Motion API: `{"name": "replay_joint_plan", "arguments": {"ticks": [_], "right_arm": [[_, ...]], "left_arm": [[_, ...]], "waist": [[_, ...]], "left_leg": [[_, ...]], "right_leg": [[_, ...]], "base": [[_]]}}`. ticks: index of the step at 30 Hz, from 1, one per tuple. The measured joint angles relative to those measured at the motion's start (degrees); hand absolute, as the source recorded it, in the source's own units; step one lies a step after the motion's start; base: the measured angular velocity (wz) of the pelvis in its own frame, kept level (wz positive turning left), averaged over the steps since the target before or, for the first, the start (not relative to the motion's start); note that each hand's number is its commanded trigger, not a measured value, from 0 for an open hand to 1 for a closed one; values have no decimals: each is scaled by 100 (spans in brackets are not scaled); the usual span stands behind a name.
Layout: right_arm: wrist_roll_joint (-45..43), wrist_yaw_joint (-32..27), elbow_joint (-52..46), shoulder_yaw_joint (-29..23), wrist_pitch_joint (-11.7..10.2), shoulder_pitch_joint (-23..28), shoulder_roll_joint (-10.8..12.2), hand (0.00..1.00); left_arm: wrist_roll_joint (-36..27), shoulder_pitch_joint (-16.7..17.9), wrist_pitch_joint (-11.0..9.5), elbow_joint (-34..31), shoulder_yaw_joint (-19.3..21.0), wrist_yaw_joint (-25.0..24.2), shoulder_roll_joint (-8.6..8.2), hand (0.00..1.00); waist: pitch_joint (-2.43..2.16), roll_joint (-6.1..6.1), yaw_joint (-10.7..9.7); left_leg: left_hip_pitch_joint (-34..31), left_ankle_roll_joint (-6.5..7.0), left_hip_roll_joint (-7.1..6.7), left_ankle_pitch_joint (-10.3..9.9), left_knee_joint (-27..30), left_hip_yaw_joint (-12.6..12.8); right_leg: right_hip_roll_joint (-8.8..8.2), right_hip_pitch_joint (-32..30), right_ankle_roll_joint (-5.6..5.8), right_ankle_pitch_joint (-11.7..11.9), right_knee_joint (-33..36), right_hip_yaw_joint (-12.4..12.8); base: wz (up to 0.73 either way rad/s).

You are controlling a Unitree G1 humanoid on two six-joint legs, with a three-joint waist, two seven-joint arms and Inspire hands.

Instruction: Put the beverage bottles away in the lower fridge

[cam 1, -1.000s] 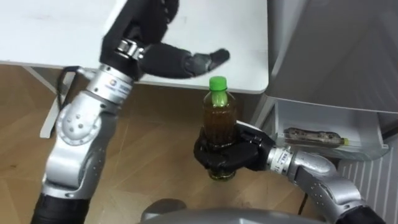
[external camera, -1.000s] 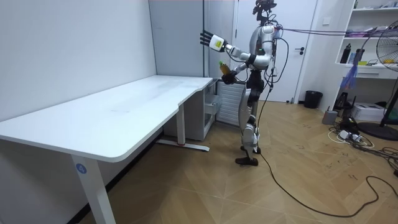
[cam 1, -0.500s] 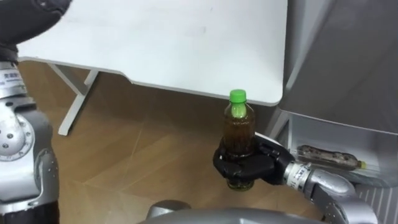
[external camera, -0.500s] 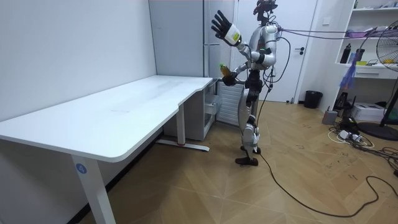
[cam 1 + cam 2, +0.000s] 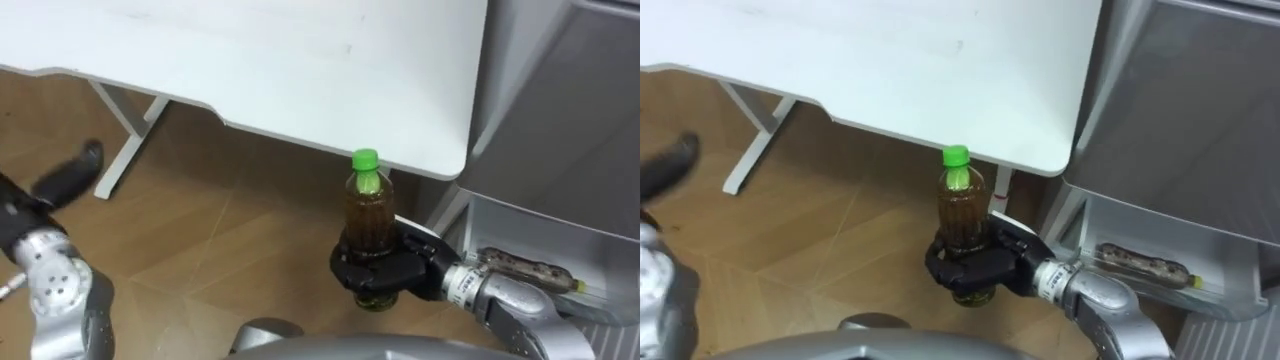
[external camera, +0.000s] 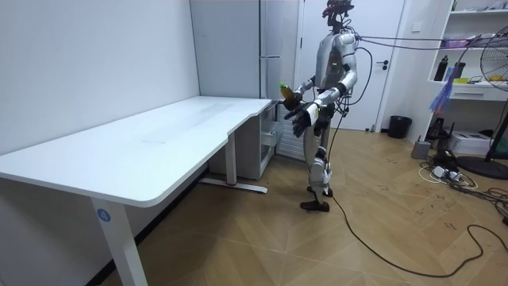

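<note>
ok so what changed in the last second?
The left hand moved: it was stretched out over the desk, swung out to the left, and has now dropped in front of the hips, fingers open throughout. Nothing was grasped or released. The right hand stays shut on the green-capped bottle, upright by the desk corner, and the robot stands on the same spot. The shift in the eye views is the camera's own.
</note>
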Motion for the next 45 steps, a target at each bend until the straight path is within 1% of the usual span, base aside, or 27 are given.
{"name": "replay_joint_plan", "arguments": {"ticks": [1,3,4,6,7,9,13,15,17,19,20,22,24,25,26,27,28,29,30,32,33,34,36,38,40,43,45], "right_arm": [[0,-3,0,-1,28,-27,-6,100],[2,-76,3,5,190,-110,0,100],[3,-105,4,4,219,-117,0,100],[6,-164,5,-1,318,-126,-10,100],[13,-167,5,-1,347,-128,-12,100],[39,-166,7,-1,376,-154,-47,100],[-131,-191,7,-60,472,-239,-15,100],[-239,-276,7,-61,475,-285,-7,100],[-358,-371,-10,-65,475,-326,7,100],[-637,-462,-72,-88,476,-381,26,100],[-773,-528,-139,-110,476,-382,30,100],[-1013,-639,-230,-136,475,-388,40,100],[-1490,-747,-324,-243,474,-395,150,100],[-1574,-797,-324,-267,474,-398,163,100],[-1599,-909,-324,-291,469,-412,183,100],[-1599,-966,-325,-296,458,-414,182,100],[-1700,-1079,-354,-333,444,-413,202,100],[-1916,-1175,-402,-406,429,-410,243,100],[-2237,-1330,-498,-458,427,-395,310,100],[-2587,-1569,-574,-505,395,-395,338,100],[-2865,-1717,-576,-573,334,-394,393,100],[-2999,-1789,-575,-605,307,-393,397,100],[-3461,-2159,-573,-678,224,-392,426,100],[-3624,-2417,-568,-680,195,-386,419,100],[-3616,-2704,-447,-677,99,-382,425,100],[-3602,-3155,-398,-711,61,-298,423,100],[-3599,-3488,-310,-789,-102,-159,425,100]], "left_arm": [[-26,5,50,214,-115,-85,1,0],[-222,92,338,878,-515,-500,5,0],[-227,95,408,1073,-589,-628,5,0],[-313,90,661,1851,-790,-1107,2,0],[-323,96,729,2001,-805,-1197,0,0],[-332,104,942,2458,-937,-1536,-1,0],[-309,114,1100,2915,-1035,-2045,-16,0],[-258,129,1184,3176,-1049,-2287,-18,0],[-189,131,1242,3275,-1118,-2413,-25,0],[-101,141,1300,3332,-1190,-2546,-55,0],[-19,143,1337,3372,-1189,-2636,-99,0],[156,64,1412,3461,-1192,-2723,-175,0],[274,-16,1417,3573,-1188,-2782,-223,0],[308,-41,1415,3598,-1197,-2781,-224,0],[317,-73,1414,3655,-1282,-2772,-225,0],[330,-97,1414,3661,-1324,-2767,-227,0],[436,-169,1409,3663,-1363,-2765,-226,0],[609,-201,1408,3654,-1363,-2766,-226,0],[738,-234,1399,3652,-1360,-2766,-230,0],[825,-299,1395,3659,-1362,-2766,-232,0],[891,-327,1373,3660,-1361,-2766,-232,0],[925,-332,1357,3660,-1357,-2767,-232,0],[935,-330,1278,3652,-1339,-2766,-236,0],[935,-337,1238,3645,-1339,-2753,-233,0],[925,-330,1217,3645,-1346,-2732,-231,0],[924,-307,1138,3655,-1363,-2730,-237,0],[923,-266,1117,3659,-1360,-2740,-239,0]], "waist": [[6,9,-9],[8,10,-112],[9,12,-123],[11,16,-200],[10,13,-217],[12,15,-251],[12,16,-401],[11,15,-415],[11,14,-443],[3,4,-492],[12,23,-526],[4,26,-582],[6,36,-643],[4,43,-675],[21,80,-737],[22,87,-783],[24,106,-907],[33,121,-982],[26,131,-1040],[19,139,-1057],[14,133,-1119],[10,128,-1150],[4,119,-1192],[-6,102,-1240],[-10,85,-1299],[-13,91,-1352],[-18,100,-1356]], "left_leg": [[-19,0,4,0,5,-1],[-86,0,5,0,8,2],[-87,0,5,0,6,15],[-90,1,7,0,-15,38],[-90,1,7,0,-30,36],[-127,1,18,0,-50,75],[-225,2,12,0,-15,66],[-231,3,13,0,-24,76],[-269,4,19,-1,-22,146],[-317,5,19,-1,-16,169],[-319,7,18,-1,-15,169],[-309,13,14,2,-17,170],[-293,17,14,5,-1,172],[-288,17,15,5,2,172],[-281,17,11,5,3,163],[-280,17,9,5,4,161],[-290,18,6,5,0,152],[-304,20,10,6,1,161],[-326,20,12,7,4,174],[-325,20,14,7,0,210],[-314,21,13,7,0,219],[-308,22,15,7,-1,229],[-281,25,14,9,-5,241],[-258,26,13,9,-4,242],[-230,26,11,9,-7,237],[-201,27,8,9,-14,224],[-177,27,11,8,-42,226]], "right_leg": [[4,-14,-2,12,-2,1],[3,-12,0,25,-16,-14],[1,-11,1,25,-19,-15],[-1,-15,1,25,-21,-14],[0,-18,1,25,-21,-12],[2,-103,1,25,-8,60],[2,-154,-1,32,0,50],[3,-184,0,33,5,80],[11,-239,-1,35,21,133],[7,-312,-1,36,74,133],[1,-313,0,36,72,135],[-6,-312,2,37,74,159],[-2,-301,2,38,75,181],[0,-297,2,37,74,196],[1,-271,2,38,70,220],[0,-266,3,38,69,227],[-3,-268,3,38,70,224],[-5,-285,3,38,74,228],[-3,-322,3,38,85,251],[7,-353,-2,40,86,322],[7,-354,-2,40,87,350],[7,-355,-2,40,87,364],[12,-358,-1,40,85,467],[8,-363,5,44,85,474],[7,-346,9,46,82,467],[4,-317,10,46,72,467],[9,-306,10,46,69,467]], "base": [[0],[0],[0],[0],[-4],[-9],[2],[-5],[-9],[-7],[0],[0],[0],[0],[3],[8],[5],[0],[-7],[-16],[-14],[-11],[-10],[-2],[0],[0],[0]]}}
